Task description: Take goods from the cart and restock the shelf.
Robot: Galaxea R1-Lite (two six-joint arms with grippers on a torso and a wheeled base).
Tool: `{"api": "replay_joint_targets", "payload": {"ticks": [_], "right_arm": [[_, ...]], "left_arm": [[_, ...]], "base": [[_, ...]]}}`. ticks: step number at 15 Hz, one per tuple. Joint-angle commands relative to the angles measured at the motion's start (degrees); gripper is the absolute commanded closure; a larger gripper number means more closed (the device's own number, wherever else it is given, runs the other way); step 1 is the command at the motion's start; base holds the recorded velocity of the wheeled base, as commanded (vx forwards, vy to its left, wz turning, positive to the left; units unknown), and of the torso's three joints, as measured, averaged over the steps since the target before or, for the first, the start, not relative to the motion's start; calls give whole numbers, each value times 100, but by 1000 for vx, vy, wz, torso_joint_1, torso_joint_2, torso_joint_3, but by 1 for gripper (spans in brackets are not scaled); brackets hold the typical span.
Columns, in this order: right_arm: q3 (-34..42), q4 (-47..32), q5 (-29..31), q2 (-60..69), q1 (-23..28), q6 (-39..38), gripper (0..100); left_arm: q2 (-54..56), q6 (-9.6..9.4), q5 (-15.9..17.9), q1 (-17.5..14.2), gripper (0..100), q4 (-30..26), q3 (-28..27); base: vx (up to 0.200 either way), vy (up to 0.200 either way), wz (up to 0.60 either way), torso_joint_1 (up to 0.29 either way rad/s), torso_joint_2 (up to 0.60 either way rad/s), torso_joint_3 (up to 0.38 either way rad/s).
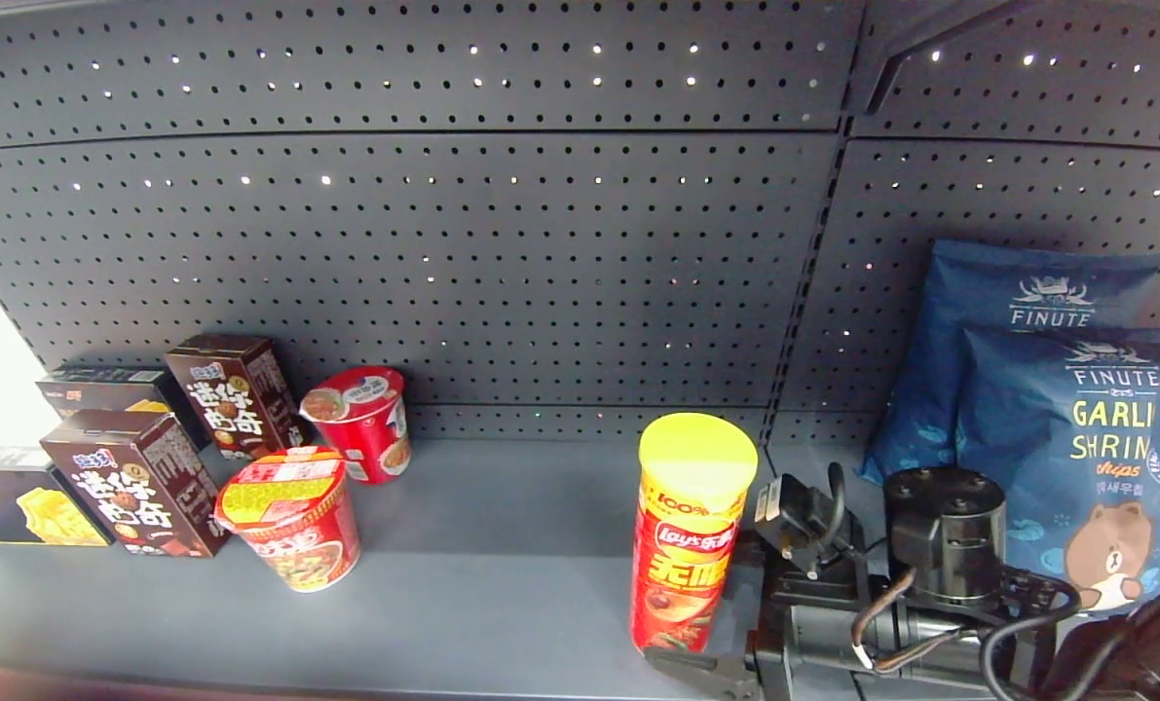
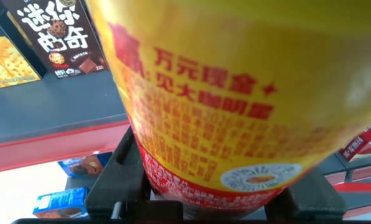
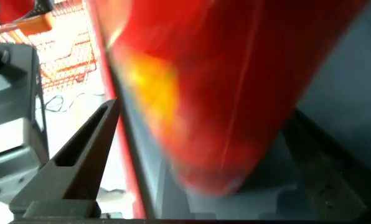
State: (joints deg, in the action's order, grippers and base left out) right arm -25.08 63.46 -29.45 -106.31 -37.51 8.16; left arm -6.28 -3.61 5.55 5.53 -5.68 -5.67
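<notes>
A chips can [image 1: 693,531] with a yellow lid stands upright on the grey shelf [image 1: 502,584], right of centre. My right gripper [image 1: 726,647] sits low at the can's base, open, one finger on each side of it. In the right wrist view the red can [image 3: 223,87] shows between the fingers [image 3: 79,165] of this gripper [image 3: 204,174], with a gap on one side. My left gripper [image 2: 213,199] is shut on a second yellow and red chips can [image 2: 235,93], held below the level of the shelf's red front edge [image 2: 55,146].
Brown snack boxes [image 1: 141,477] and two red cup noodles [image 1: 292,516] stand at the shelf's left. Blue chip bags [image 1: 1076,428] lean at the right, behind my right arm. An orange wire cart [image 3: 67,50] shows behind. Bare shelf lies between the cups and the can.
</notes>
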Motion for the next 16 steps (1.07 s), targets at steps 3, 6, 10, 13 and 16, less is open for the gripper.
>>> {"api": "replay_joint_targets", "payload": {"ticks": [3, 6, 10, 13, 16], "right_arm": [[829, -18, 1, 937, 218, 11, 0], [1189, -89, 168, 1579, 464, 19, 0], [1418, -888, 1363, 2352, 367, 55, 0], [1435, -1047, 1627, 2510, 271, 46, 0], [1470, -1126, 1768, 2633, 279, 28, 0]], "left_arm": [[-5, -8, -1, 0, 100, 6, -57], [-14, -26, 25, -9, 100, 6, -461], [-822, -202, 518, 9, 100, 6, -1630], [-1578, -272, 1379, 9, 100, 23, -2061], [-2413, -272, 2372, 0, 100, 76, -2334]], "base": [[0, 0, 0, 0, 0, 0], [0, 0, 0, 0, 0, 0], [0, 0, 0, 0, 0, 0], [0, 0, 0, 0, 0, 0], [0, 0, 0, 0, 0, 0]]}}
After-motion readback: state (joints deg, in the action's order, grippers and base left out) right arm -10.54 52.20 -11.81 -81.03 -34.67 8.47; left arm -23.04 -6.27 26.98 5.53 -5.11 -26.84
